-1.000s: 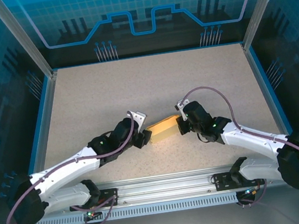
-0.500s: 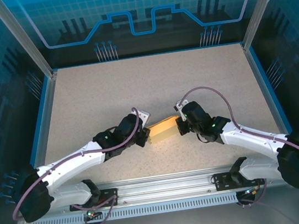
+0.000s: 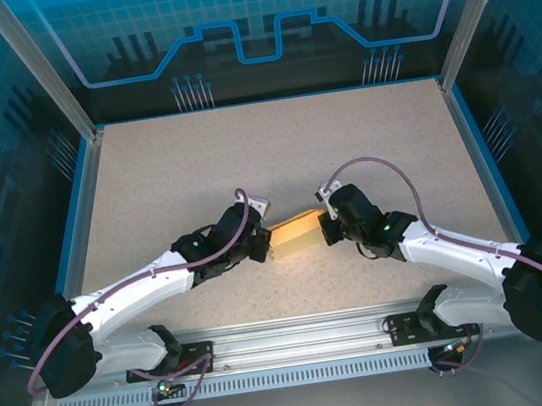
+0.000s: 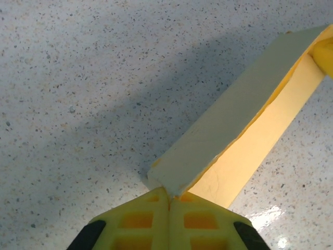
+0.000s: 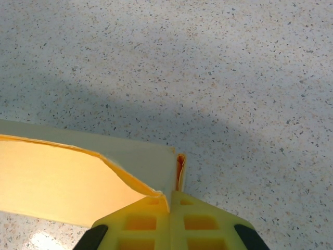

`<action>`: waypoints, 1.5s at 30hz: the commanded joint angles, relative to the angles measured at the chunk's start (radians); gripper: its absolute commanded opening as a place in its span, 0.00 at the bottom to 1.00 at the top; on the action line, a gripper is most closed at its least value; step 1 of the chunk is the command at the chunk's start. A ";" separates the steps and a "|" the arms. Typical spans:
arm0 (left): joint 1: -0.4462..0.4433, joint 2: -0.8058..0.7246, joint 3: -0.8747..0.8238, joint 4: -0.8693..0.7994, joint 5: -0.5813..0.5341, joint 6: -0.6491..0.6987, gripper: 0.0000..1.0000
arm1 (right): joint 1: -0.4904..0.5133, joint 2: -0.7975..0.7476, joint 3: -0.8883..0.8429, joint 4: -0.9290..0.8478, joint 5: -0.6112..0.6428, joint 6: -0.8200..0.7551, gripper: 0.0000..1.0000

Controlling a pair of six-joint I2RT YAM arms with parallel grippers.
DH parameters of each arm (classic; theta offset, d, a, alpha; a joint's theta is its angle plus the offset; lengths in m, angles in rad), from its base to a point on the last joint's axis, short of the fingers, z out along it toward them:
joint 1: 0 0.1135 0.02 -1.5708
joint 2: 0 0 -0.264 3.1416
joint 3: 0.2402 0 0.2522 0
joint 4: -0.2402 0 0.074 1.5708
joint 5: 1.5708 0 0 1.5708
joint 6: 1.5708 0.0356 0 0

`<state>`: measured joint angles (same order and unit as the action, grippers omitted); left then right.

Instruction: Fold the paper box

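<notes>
The paper box (image 3: 297, 234) is a pale yellow card piece in the middle of the table, held between the two arms. My left gripper (image 3: 262, 248) is shut on its left end. In the left wrist view the yellow fingers (image 4: 140, 221) pinch the corner of the box (image 4: 234, 125), which runs off to the upper right. My right gripper (image 3: 329, 226) is shut on the right end. The right wrist view has its jaws (image 5: 170, 200) closed on the card's edge, with the box (image 5: 67, 177) stretching left and its upper layer bowed apart.
The speckled tabletop (image 3: 244, 156) has a blue raised border (image 3: 84, 204). A metal rail (image 3: 300, 335) with the arm bases runs along the near edge. Transparent blue panels stand behind and at the sides.
My left gripper has shut on the box's left end. The right gripper and the box have stayed where they were.
</notes>
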<state>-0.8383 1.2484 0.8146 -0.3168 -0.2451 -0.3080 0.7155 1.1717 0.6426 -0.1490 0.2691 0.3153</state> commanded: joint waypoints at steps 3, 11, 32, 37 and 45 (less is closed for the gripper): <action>0.002 0.010 0.039 0.013 0.051 -0.102 0.01 | 0.031 0.011 -0.029 -0.083 -0.018 0.027 0.03; 0.009 -0.007 0.034 0.039 0.077 -0.201 0.00 | 0.042 0.004 -0.030 -0.084 -0.011 0.035 0.03; 0.051 -0.043 -0.068 0.154 0.135 -0.382 0.00 | 0.060 0.008 -0.034 -0.087 0.008 0.048 0.03; 0.048 -0.041 -0.106 0.172 0.116 -0.397 0.00 | 0.062 0.009 -0.027 -0.092 0.009 0.048 0.03; 0.030 -0.039 -0.136 0.151 0.070 -0.372 0.00 | 0.061 0.015 -0.006 -0.103 0.016 0.042 0.03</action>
<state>-0.7918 1.2102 0.7151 -0.1505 -0.1833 -0.6792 0.7475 1.1706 0.6415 -0.1555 0.3161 0.3450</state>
